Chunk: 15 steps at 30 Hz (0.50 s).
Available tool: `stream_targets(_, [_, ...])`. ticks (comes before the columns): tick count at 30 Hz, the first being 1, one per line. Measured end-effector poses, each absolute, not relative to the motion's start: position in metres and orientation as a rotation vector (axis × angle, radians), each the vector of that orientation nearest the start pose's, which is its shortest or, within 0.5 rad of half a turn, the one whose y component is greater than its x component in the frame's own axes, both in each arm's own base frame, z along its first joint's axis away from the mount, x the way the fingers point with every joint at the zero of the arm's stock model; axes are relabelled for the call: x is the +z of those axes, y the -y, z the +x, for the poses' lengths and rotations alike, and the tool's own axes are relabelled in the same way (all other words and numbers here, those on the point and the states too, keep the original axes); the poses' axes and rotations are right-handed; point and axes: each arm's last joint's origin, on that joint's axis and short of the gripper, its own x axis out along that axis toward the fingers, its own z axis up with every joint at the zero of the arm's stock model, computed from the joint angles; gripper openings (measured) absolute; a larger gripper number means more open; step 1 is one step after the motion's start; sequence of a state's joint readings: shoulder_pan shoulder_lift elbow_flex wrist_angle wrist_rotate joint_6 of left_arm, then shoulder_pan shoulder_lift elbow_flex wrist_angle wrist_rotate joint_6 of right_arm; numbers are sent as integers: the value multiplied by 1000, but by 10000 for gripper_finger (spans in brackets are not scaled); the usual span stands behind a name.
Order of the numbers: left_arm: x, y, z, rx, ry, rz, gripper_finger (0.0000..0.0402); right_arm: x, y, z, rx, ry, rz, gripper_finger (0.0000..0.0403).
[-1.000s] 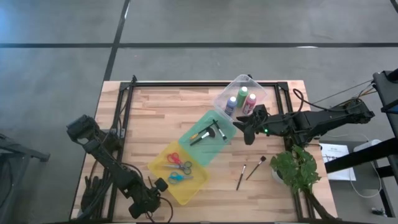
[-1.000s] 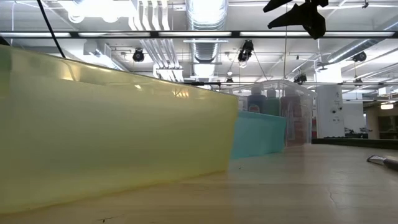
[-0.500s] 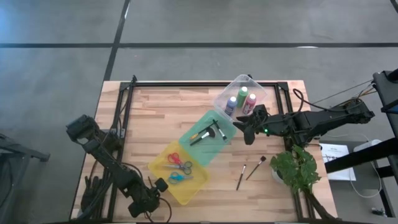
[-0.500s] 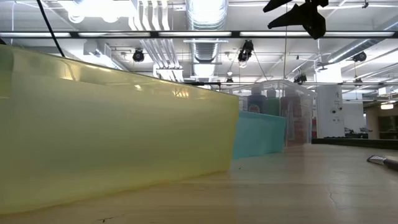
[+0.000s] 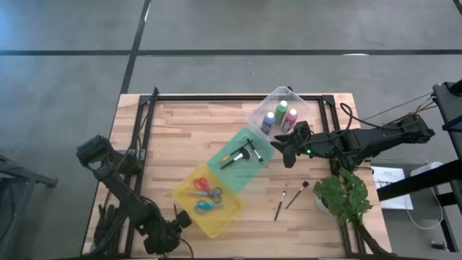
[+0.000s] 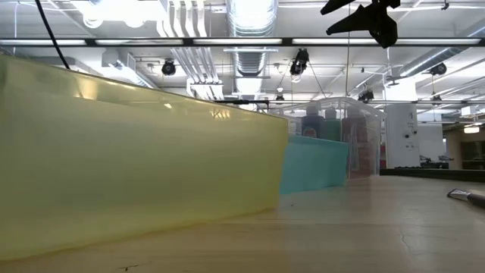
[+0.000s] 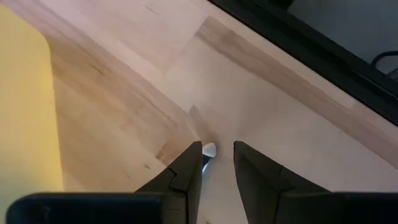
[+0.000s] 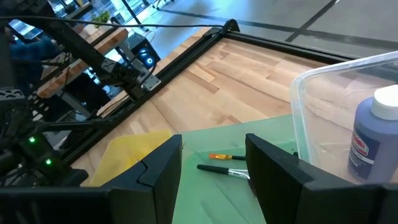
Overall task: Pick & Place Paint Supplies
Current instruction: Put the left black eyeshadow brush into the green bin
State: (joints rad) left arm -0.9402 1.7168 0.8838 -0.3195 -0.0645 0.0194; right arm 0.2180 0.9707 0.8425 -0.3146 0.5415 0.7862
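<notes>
Sorted by kind, evidently for tidy storage: three smooth plastic paint bottles, green (image 5: pixel 281 110), pink-red (image 5: pixel 290 119) and blue-purple (image 5: pixel 268 121), upright in the clear bin (image 5: pixel 291 94); thin dark-handled brushes (image 5: pixel 242 153) flat in the translucent green bin (image 5: pixel 216 165); small scissors (image 5: pixel 207 189) with red and blue handles flat in the yellow bin (image 5: pixel 220 219). Two more slim brushes (image 5: pixel 280 204) loose on the pale, grained wooden bench (image 5: pixel 188 130), near the leafy plant (image 5: pixel 345 193), probably due for collection. Right tool (image 5: pixel 278 149) raised above the meeting of green and clear bins, fingers well apart and empty, likely between a drop and the next pick. Left tool (image 5: pixel 167 232) low over a slim, pale-tipped thing on the wood at the bench's near edge, beside the yellow bin, fingers parted only narrowly and gripping nothing; apparently lining up to pick up the slim thing.
</notes>
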Motion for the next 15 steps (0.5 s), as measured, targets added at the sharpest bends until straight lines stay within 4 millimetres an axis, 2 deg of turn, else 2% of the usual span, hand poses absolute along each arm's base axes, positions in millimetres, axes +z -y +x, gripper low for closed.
stream_targets(9, [138, 251, 182, -769, -982, 617, 102, 310, -30, 204, -466, -260, 603, 171])
stream_targets(15, [129, 251, 182, -778, -990, 645, 102, 310, -30, 203, -470, -255, 621, 171])
